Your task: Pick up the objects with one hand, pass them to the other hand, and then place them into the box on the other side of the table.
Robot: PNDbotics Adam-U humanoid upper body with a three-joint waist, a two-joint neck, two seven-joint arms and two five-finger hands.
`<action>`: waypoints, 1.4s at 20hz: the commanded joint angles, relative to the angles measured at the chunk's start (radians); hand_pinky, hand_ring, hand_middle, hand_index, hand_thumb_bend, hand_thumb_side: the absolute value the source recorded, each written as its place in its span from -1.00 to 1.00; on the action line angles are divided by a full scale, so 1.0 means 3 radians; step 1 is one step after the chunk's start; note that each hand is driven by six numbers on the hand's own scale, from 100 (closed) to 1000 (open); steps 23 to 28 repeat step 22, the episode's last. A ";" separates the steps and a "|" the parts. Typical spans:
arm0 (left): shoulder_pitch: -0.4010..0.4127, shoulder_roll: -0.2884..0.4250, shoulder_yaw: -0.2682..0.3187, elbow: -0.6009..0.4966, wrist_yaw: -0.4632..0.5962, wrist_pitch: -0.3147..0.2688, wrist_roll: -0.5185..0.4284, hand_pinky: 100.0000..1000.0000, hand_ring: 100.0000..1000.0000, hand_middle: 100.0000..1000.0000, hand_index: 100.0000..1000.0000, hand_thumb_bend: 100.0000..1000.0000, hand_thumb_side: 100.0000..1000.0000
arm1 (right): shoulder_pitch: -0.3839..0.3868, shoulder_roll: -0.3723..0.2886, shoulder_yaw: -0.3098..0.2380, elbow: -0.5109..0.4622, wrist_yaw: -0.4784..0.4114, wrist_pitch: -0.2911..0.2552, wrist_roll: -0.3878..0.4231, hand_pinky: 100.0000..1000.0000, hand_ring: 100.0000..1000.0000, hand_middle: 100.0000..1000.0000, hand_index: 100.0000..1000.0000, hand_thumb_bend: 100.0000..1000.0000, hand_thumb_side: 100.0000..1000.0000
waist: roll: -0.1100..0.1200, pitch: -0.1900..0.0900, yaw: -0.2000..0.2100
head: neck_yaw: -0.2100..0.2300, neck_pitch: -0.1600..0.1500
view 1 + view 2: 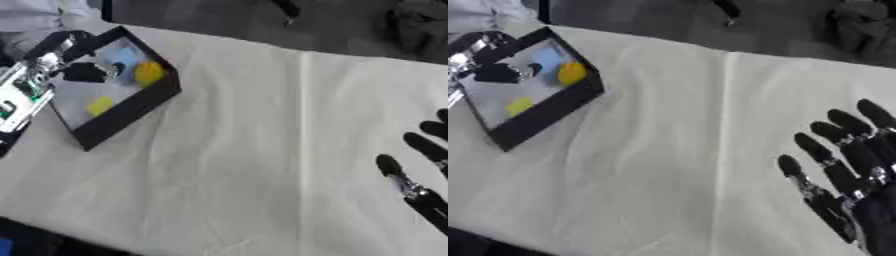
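The right eye view shows most of the right hand (pixel 846 185), fingers straight and spread above the white cloth-covered table (pixel 667 150), holding nothing; the left eye view catches only a few of its fingers at the right edge. The left eye view in turn shows more of the left arm, silver with green parts, at the left edge. The left hand (pixel 83 72) reaches into the black box (pixel 131 112) at the table's upper left; whether its fingers are open or curled cannot be told. Inside the box, on its pale floor, lie a rounded orange-yellow object (pixel 149 72), a flat yellow piece (pixel 100 106) nearer the front wall, and a light blue item (pixel 125 57) towards the back. The orange-yellow object lies just beside the left hand.
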 commanded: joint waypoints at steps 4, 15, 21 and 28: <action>-0.0043 -0.0030 0.0242 -0.0315 0.0169 -0.0050 0.0100 0.93 1.00 0.11 0.59 -1.00 0.43 | 0.0034 -0.0045 -0.0145 -0.0062 -0.0115 0.0103 -0.0085 0.52 0.31 0.15 0.29 -0.04 -1.00 | 0.0014 -0.0081 0.0001 | -0.0025 -0.0004; 0.0098 -0.0460 0.0444 -0.1203 0.0717 -0.0572 0.0252 0.98 1.00 0.17 0.70 -1.00 0.61 | 0.0317 0.0434 -0.0797 -0.0062 -0.0653 0.0640 -0.0123 0.25 0.39 0.44 0.49 -1.00 -0.93 | 0.0023 -0.0064 -0.0051 | -0.0199 0.0001; 0.0379 -0.0594 0.0388 -0.1710 0.1029 -0.0730 0.0368 0.93 1.00 0.22 0.68 -1.00 0.53 | 0.0575 0.0758 -0.1041 -0.0062 -0.0965 0.0952 0.0166 0.13 0.48 0.66 0.58 -1.00 -0.13 | 0.0046 -0.0038 -0.0102 | -0.0306 -0.0026; 0.0417 -0.0604 0.0378 -0.1797 0.1083 -0.0712 0.0383 0.92 1.00 0.25 0.68 -1.00 0.51 | 0.0589 0.0791 -0.1067 -0.0062 -0.1018 0.1005 0.0220 0.13 0.50 0.70 0.61 -1.00 0.11 | 0.0050 -0.0034 -0.0111 | -0.0316 -0.0031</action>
